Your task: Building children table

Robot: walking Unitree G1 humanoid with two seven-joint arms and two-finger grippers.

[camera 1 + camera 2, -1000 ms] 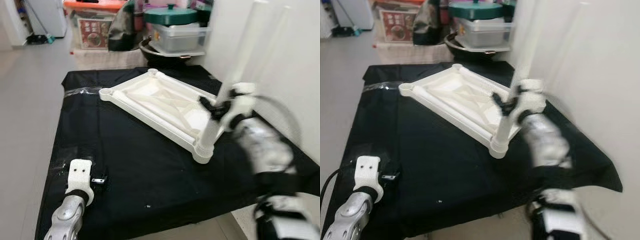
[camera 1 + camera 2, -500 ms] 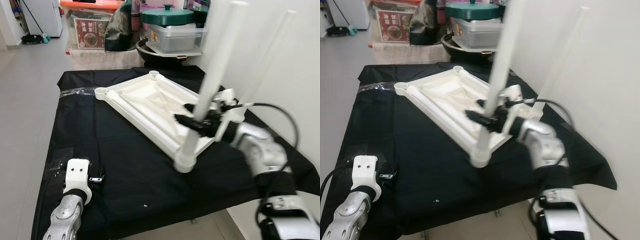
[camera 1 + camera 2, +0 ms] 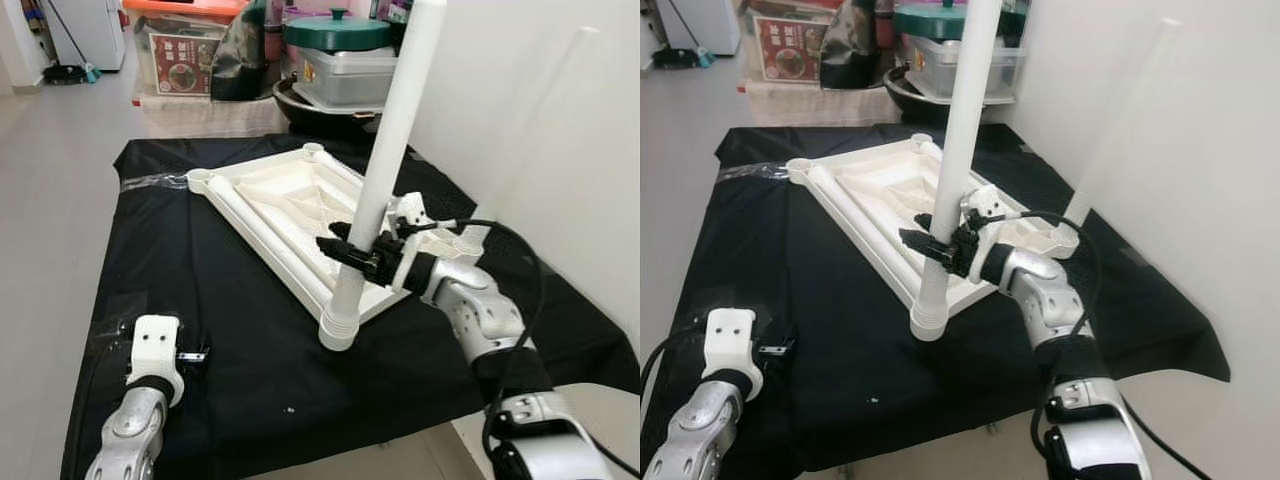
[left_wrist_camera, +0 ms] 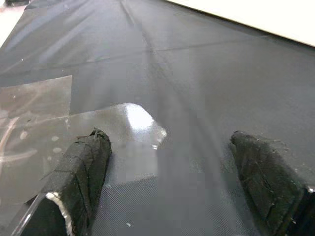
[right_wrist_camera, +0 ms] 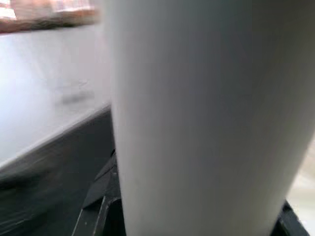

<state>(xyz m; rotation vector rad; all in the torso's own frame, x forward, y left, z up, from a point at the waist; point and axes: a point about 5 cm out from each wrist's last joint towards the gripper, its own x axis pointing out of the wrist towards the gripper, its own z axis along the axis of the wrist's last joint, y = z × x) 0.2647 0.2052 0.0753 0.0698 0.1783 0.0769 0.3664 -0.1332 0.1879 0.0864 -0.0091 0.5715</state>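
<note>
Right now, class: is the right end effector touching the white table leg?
Touching. In the left eye view the right end effector clamps the upright white table leg, its black fingers pressed on both sides.

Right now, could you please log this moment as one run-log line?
right hand: shut on table leg | leg: in tabletop corner socket | left hand: open, idle

White table leg [image 5: 206,123] between black fingers [image 5: 98,206]
</note>
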